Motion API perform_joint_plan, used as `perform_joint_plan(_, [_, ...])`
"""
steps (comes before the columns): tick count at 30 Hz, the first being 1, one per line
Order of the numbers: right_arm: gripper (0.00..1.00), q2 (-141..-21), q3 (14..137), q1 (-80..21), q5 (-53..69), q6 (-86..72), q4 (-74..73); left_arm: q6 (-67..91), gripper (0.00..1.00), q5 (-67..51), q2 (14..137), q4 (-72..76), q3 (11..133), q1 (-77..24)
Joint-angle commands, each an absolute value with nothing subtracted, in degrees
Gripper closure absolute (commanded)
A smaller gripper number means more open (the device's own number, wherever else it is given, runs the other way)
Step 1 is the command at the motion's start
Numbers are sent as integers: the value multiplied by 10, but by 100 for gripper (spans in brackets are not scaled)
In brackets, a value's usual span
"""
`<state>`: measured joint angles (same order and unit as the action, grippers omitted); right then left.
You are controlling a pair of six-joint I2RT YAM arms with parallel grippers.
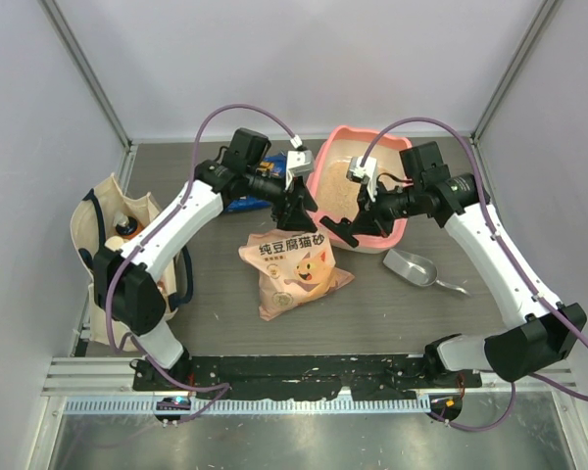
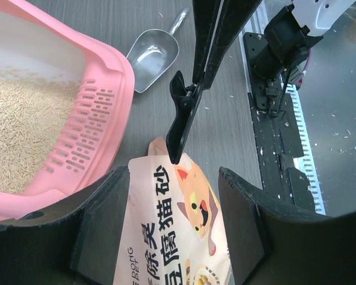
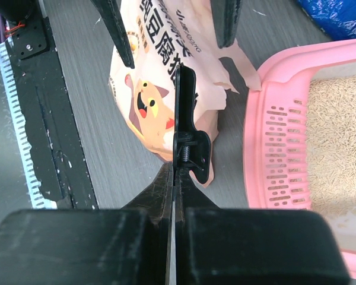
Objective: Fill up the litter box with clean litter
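Observation:
The pink litter box [image 1: 345, 134] stands at the back centre with pale clean litter [image 1: 335, 184] inside, also seen in the wrist views as litter box [image 2: 107, 77] with litter [image 2: 18, 130], and litter box [image 3: 279, 136] with litter [image 3: 338, 130]. The cat-printed litter bag [image 1: 294, 264] lies in front of it. My left gripper [image 2: 173, 178] is open, its fingers in the air above the bag. My right gripper [image 3: 177, 172] is shut on a black clip [image 3: 187, 119], whose tip [image 2: 177, 148] points at the bag's top edge.
A metal scoop [image 1: 412, 266] lies right of the bag, in front of the litter box. A cream tote bag [image 1: 103, 220] stands at the left edge. A blue chip bag [image 1: 247, 204] lies behind the left arm. The arm bases and black rail run along the near edge.

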<state>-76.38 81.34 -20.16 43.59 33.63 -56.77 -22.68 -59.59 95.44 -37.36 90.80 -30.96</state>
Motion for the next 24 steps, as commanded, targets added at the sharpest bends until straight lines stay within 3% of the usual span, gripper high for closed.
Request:
perform_joint_plan(1, [98,-756,835,-208,434,320,-513,-243,38,-613,967,-393,940,-309])
perform_joint_plan(18, [98,-778,837,-233,430,302,-488,-212,60,-641,991,-384,957,-309])
perform_joint_plan(24, [98,-784,833,-234,432,287,-473,-212,91,-654,1005,-395,969,-310])
